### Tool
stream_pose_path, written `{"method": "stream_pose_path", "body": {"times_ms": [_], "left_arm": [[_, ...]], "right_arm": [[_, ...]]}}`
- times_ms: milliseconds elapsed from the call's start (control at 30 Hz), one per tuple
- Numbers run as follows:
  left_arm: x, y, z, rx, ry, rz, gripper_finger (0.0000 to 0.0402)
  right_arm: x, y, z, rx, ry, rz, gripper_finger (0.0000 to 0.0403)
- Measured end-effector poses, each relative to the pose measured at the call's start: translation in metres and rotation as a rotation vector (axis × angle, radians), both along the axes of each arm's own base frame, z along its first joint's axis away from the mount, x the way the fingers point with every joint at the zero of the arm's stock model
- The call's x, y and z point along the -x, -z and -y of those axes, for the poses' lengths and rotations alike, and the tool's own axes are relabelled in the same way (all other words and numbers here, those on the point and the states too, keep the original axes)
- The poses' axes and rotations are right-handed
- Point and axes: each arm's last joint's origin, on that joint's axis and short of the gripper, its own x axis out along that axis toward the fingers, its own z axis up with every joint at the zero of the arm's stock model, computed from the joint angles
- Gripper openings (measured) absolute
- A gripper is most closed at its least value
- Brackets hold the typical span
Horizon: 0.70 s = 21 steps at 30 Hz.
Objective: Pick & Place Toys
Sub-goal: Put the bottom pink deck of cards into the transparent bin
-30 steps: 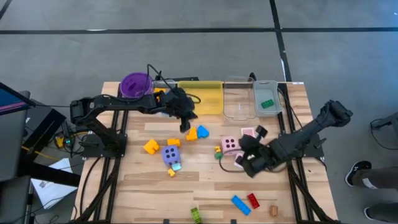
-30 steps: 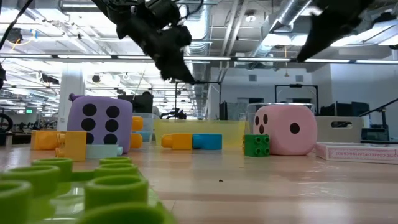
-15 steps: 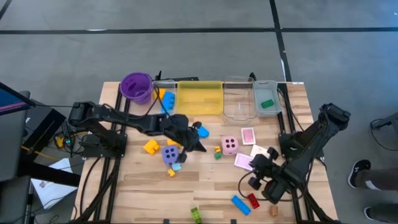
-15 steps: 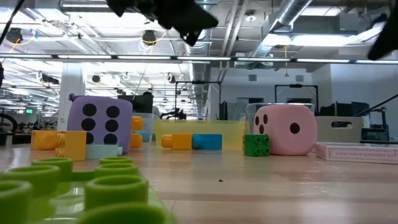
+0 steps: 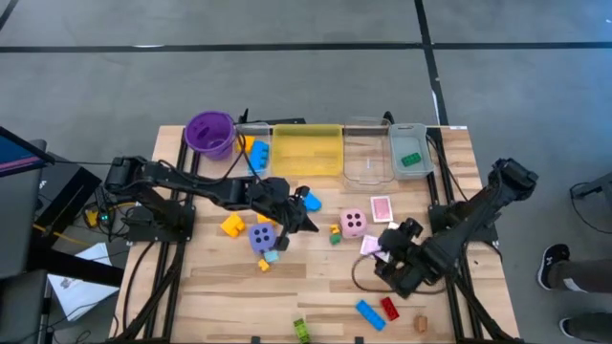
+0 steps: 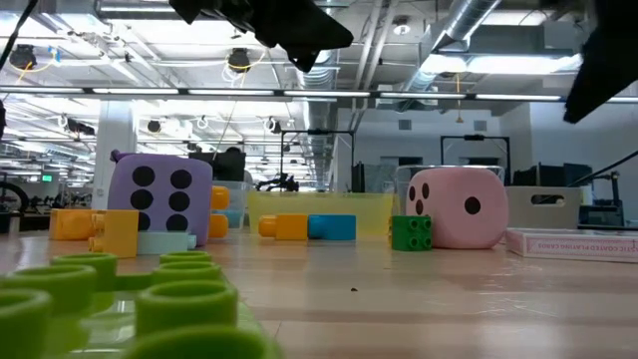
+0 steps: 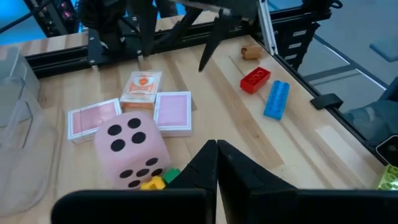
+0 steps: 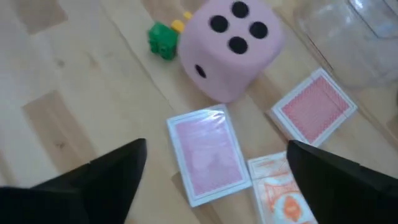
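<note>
Pink die (image 5: pixel 354 223) mid-table, flat on the wood. Card (image 8: pixel 208 154) just beside it, long axis running away from the die; two more cards near. Right gripper (image 8: pixel 211 180) over that card, spread wide, holding nothing. Left gripper (image 7: pixel 216 163) beside the die, pinched shut, empty. Only green, blue and orange blocks sit in trays; most toys remain loose.

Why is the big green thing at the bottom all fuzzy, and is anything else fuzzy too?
In the low view the green block sits right against the camera, too close to be in focus, while the pink die farther back looks sharp. In the right wrist view the dark fingers at the edge are soft, and the cards are slightly smeared.
</note>
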Motion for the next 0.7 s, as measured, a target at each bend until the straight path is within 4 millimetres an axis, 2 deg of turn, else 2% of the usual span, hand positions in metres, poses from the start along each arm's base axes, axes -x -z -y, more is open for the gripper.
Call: {"method": "stream_pose_path", "body": {"times_ms": [200, 367, 700], "left_arm": [[0.000, -0.001, -0.005, 0.000, -0.015, 0.001, 0.0000], [0.005, -0.007, -0.005, 0.025, -0.025, -0.001, 0.0000], [0.026, -0.036, -0.006, 0.045, -0.029, 0.052, 0.0000]], "right_arm": [[-0.017, 0.004, 0.023, -0.050, 0.002, -0.138, 0.0372], [-0.027, 0.005, 0.040, -0.080, -0.021, -0.205, 0.0376], [-0.039, 0.005, 0.061, -0.151, -0.049, -0.266, 0.0399]]}}
